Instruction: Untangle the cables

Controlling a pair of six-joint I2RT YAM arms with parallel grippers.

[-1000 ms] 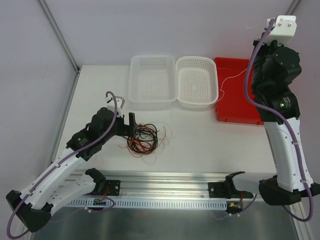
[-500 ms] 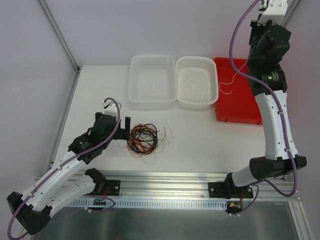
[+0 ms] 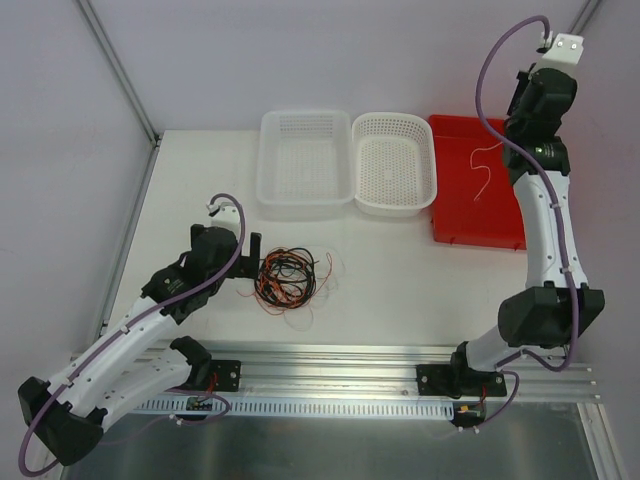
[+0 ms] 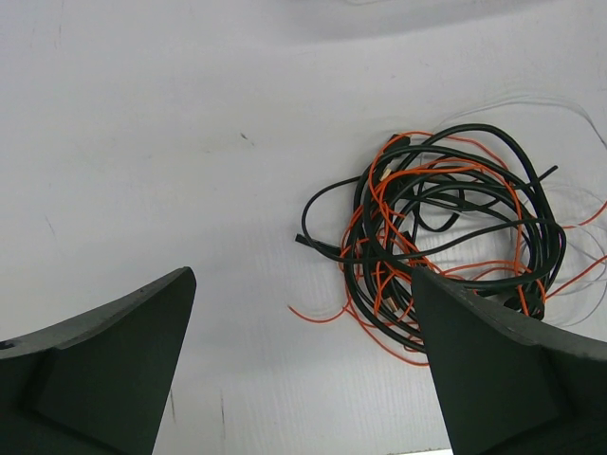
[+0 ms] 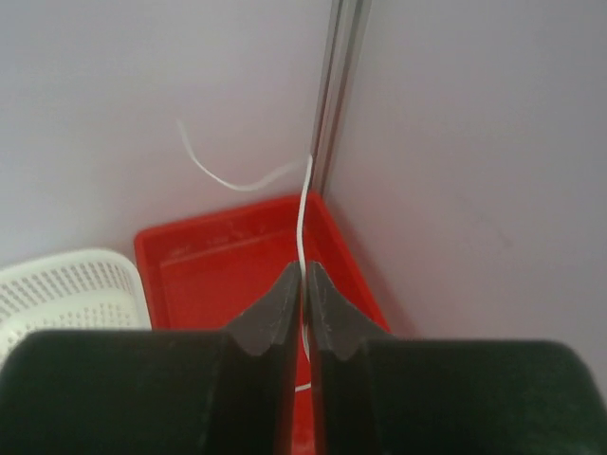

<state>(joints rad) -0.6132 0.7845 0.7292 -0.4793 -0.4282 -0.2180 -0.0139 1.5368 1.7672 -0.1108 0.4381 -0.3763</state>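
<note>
We see a matt white table faintly scuffed, perforated white plastic baskets, a glossy red plastic tray, thin black and orange cables in smooth sheathing, a slick white cable, a ribbed bare-metal rail.

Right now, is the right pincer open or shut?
Shut. In the wrist view the right pincer is closed almost fully, pinching a thin white cable that runs out over the red tray.

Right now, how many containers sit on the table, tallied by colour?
White baskets: 2
Red tray: 1
Total: 3
</note>
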